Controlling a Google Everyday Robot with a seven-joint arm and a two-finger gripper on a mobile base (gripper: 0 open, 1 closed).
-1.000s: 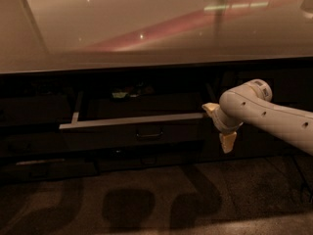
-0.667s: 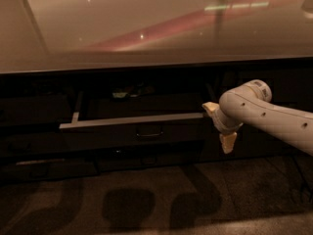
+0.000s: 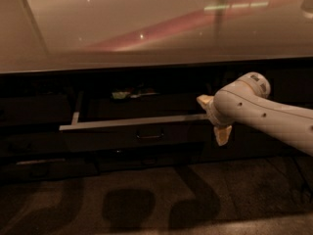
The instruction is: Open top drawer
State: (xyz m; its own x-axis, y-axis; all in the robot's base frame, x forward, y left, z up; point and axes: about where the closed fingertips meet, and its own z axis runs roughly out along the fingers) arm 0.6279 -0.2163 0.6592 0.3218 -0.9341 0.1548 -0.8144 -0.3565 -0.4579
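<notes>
The top drawer stands pulled out from under the counter, its pale rim showing as a long light strip and its dark front carrying a small black loop handle. Some small items lie at the back of its inside. My gripper is at the drawer's right end, at the end of the white arm. Its two pale fingertips are spread apart, one above the rim and one below it, with nothing between them.
A glossy beige counter top overhangs the drawers. Dark shut drawer fronts lie to the left and below. The floor in front is dark and speckled, with shadows on it.
</notes>
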